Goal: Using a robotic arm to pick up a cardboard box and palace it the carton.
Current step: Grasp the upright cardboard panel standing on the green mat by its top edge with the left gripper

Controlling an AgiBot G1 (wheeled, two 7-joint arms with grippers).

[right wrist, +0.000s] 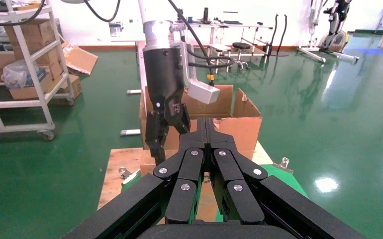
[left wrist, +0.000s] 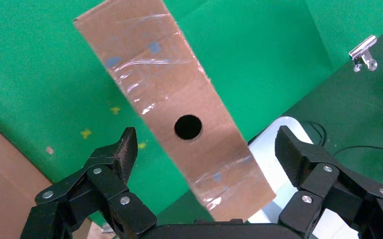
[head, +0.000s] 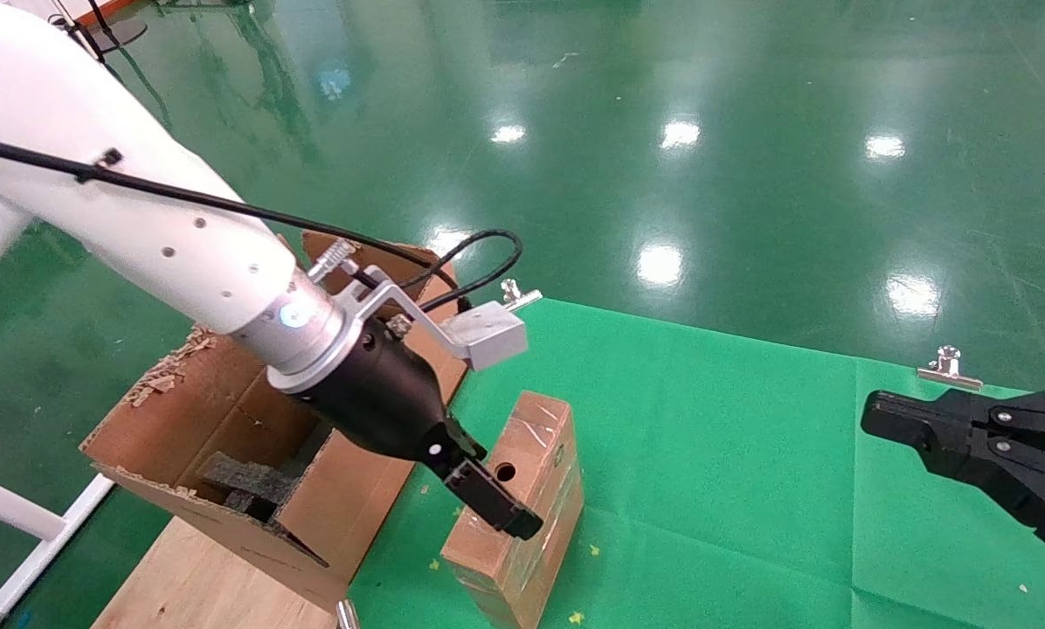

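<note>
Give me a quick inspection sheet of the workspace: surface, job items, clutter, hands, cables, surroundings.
Surface: green cloth over a wooden board, held by silver binder clips.
Job items: small brown taped cardboard box with round hole lies on the cloth; large torn-edged brown carton beside it, black foam blocks inside.
Clutter: cardboard shreds on the carton's edge; small yellow specks on the cloth.
Hands: left hand open, straddling the box above its hole, not gripping; right hand shut, parked over the cloth's right side.
Cables: black cable along the white left arm to its grey camera mount.
Surroundings: glossy green floor; shelving cart with boxes behind.
</note>
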